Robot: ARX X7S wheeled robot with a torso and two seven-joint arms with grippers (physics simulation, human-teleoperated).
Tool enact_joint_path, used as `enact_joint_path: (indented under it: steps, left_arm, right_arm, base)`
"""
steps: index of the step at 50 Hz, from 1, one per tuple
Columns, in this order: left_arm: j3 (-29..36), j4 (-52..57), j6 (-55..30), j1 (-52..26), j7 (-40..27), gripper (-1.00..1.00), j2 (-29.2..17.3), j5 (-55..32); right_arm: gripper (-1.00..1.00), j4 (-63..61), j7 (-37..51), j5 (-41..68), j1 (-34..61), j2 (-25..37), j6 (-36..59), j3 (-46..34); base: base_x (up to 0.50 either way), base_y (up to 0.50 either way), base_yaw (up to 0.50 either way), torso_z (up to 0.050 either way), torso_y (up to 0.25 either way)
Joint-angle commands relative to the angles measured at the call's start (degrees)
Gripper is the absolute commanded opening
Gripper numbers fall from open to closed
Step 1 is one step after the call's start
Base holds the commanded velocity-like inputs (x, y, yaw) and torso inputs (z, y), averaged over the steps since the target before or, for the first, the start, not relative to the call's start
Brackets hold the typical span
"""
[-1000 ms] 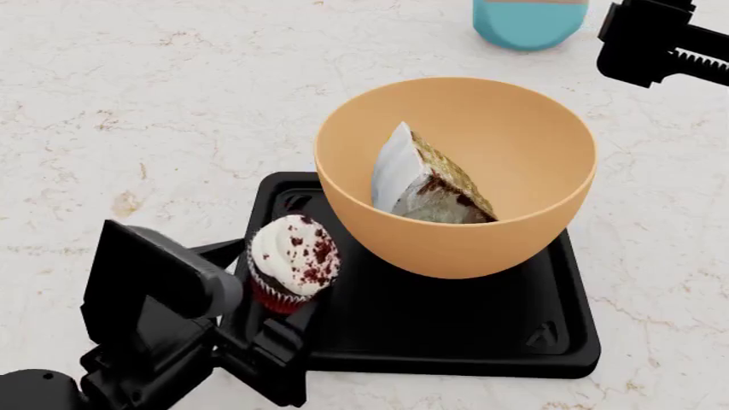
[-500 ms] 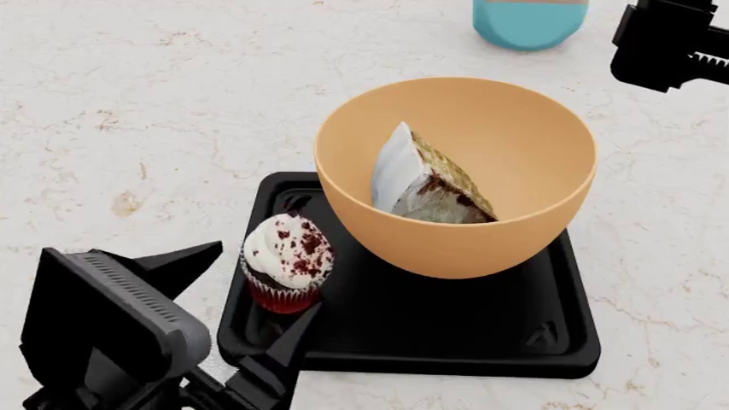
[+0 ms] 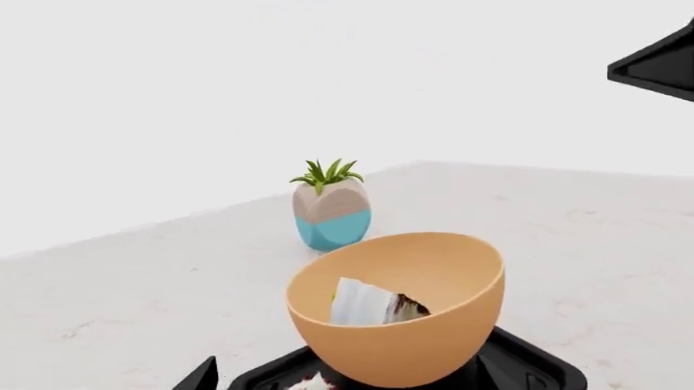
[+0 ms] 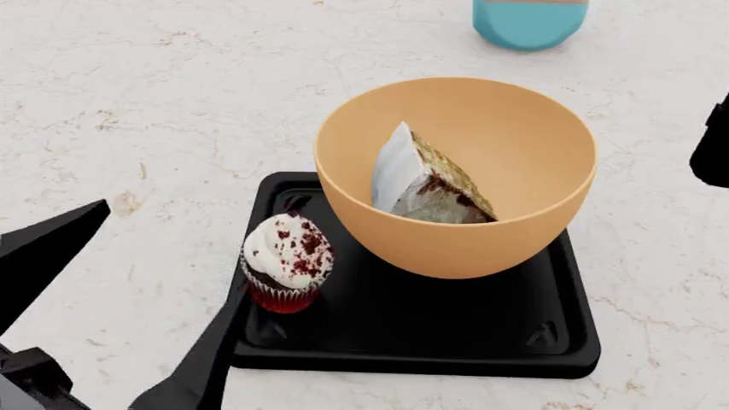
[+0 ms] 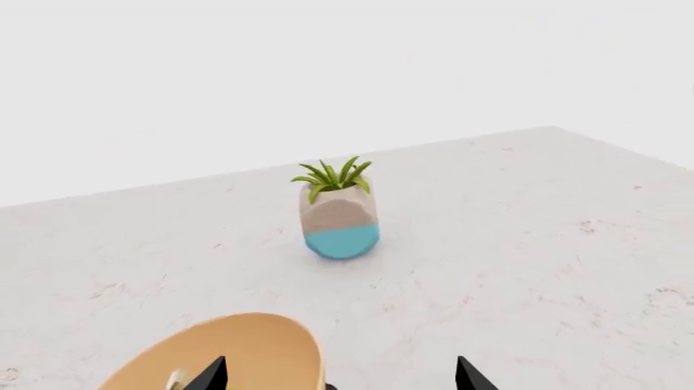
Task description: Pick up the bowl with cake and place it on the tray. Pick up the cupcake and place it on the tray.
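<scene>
Looking down, we see the orange bowl (image 4: 456, 175) with its cake wedge (image 4: 431, 178) and the cupcake (image 4: 287, 261) both on the black tray (image 4: 456, 333), so nothing seems left; our left claw (image 4: 119, 299) gapes empty, the right claw's state unclear

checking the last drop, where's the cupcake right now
In the head view the cupcake stands upright on the tray, at its left edge, just left of the bowl, with no gripper on it.
</scene>
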Motion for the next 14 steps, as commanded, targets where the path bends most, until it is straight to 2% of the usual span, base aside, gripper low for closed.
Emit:
enact_joint_path:
  steps: [1,2,3,4,5,6,9,12,14]
  left_arm:
    - [-13.9,2.6,-13.1,-7.0,-21.7,1.0,5.7,-26.5]
    - [-13.8,2.6,-12.8,-8.1,-24.1,1.0,5.3,-28.4]
    - [-14.8,2.7,-12.7,-9.3,-27.0,1.0,5.4,-31.5]
    - [-15.3,2.6,-12.8,-9.8,-29.0,1.0,5.4,-33.7]
    - [-16.6,2.7,-13.3,-10.5,-31.1,1.0,5.7,-35.7]
    - [-16.7,2.7,-12.7,-11.1,-32.1,1.0,5.3,-37.3]
    - [-20.8,2.7,-12.7,-12.7,-32.3,1.0,3.6,-40.2]
    - [-25.9,2.7,-12.2,-13.6,-32.3,1.0,0.7,-43.7]
    - [-28.0,2.7,-11.4,-14.0,-32.3,1.0,-1.4,-45.8]
  right_arm:
    - [1.0,-11.2,-3.5,2.3,-5.7,11.7,-10.8,3.9]
    - [1.0,-11.7,-2.8,3.3,-4.9,11.7,-10.7,4.8]
    - [1.0,-8.8,5.8,10.0,-13.5,3.1,-2.1,13.4]
    - [1.0,-12.2,-2.8,2.4,-22.1,-3.4,6.5,22.0]
    - [1.0,-12.3,-4.0,2.5,-30.6,-4.0,7.8,30.6]
    - [1.0,-12.6,-0.8,8.0,-39.2,-4.5,11.4,39.2]
    - [1.0,-12.3,0.0,10.2,-63.6,-6.7,14.7,65.0]
    - [1.0,-12.0,0.4,11.4,-63.5,-7.9,16.9,90.8]
    - [1.0,-11.7,0.5,11.9,-63.5,-8.3,17.8,93.3]
  base:
    - [0.0,0.0,0.0,0.0,0.0]
    - [0.0,0.0,0.0,0.0,0.0]
    - [0.0,0.0,0.0,0.0,0.0]
    - [0.0,0.0,0.0,0.0,0.0]
    - [0.0,0.0,0.0,0.0,0.0]
    - [0.0,0.0,0.0,0.0,0.0]
    - [0.0,0.0,0.0,0.0,0.0]
    - [0.0,0.0,0.0,0.0,0.0]
    - [0.0,0.0,0.0,0.0,0.0]
